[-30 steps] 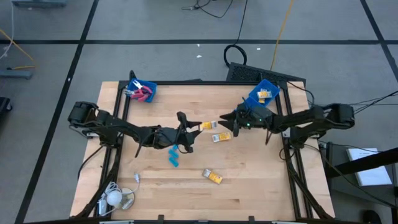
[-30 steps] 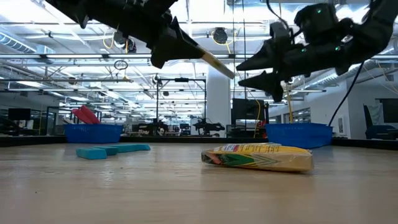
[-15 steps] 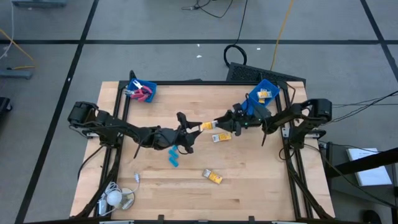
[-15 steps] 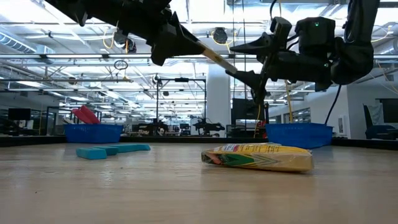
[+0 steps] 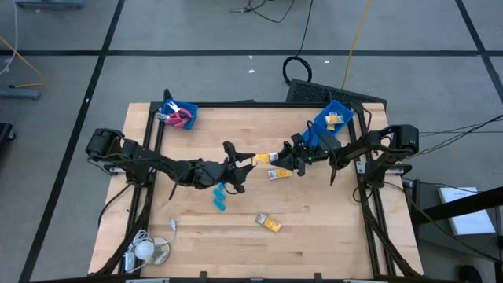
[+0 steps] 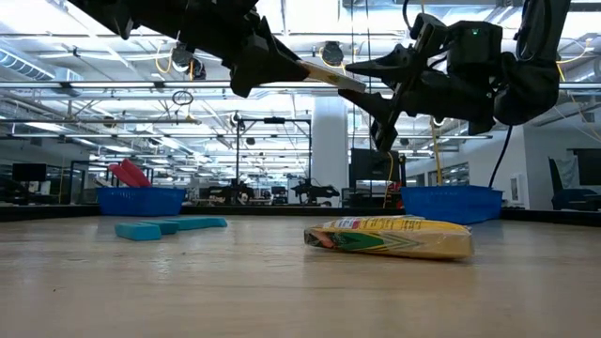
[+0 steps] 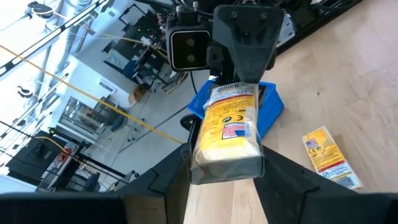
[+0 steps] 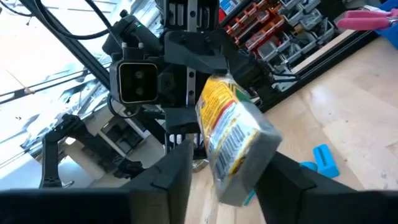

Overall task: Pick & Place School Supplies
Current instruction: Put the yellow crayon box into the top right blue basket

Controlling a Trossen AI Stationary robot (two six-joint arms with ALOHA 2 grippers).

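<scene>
Passing a yellow packet [image 5: 262, 159] between two hands above the middle of the bench [image 5: 314, 236].

Left hand [image 5: 250, 160] grips one end of it in the air; right hand [image 5: 277, 157] has its fingers around the other end, closing on it. Second packet [image 5: 280, 173] lies just below them, a third [image 5: 269, 223] nearer the front edge, light-blue pieces [image 5: 218, 198] beside the left arm.
</scene>
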